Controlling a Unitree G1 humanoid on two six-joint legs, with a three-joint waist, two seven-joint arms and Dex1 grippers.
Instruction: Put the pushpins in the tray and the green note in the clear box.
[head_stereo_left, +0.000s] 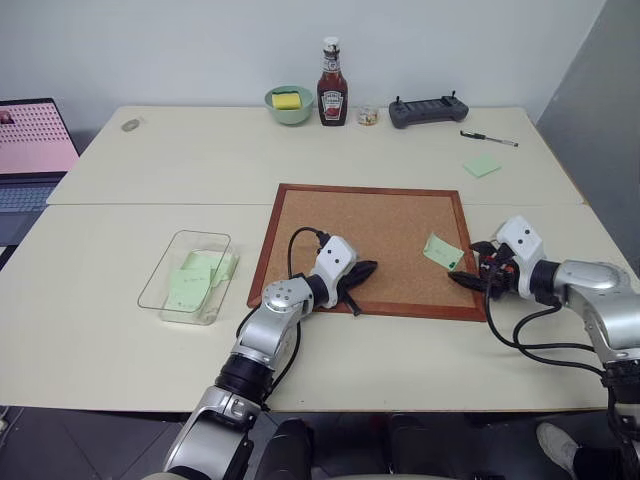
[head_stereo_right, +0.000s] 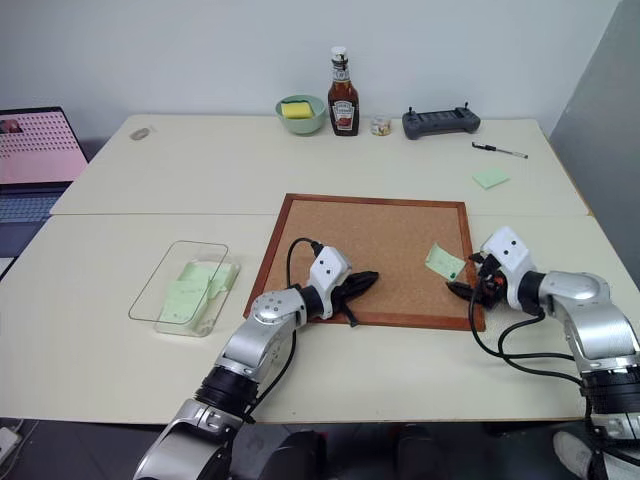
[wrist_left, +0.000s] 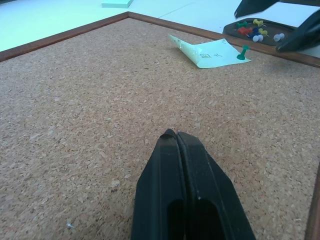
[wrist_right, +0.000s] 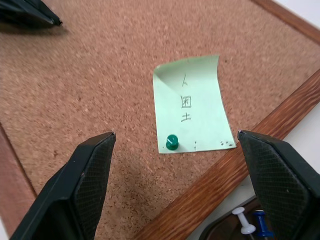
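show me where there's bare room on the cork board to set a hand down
Bare cork runs from the shut left gripper to the board's far frame. Crowded at the right edge: pinned green note, open right gripper, tray of pushpins.

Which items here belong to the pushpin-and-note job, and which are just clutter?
Job: pale-green paper note, green pushpin pinning it, small dark tray of pins, clear plastic box.

Clutter: ketchup bottle, green bowl, black controller, pen, laptop.
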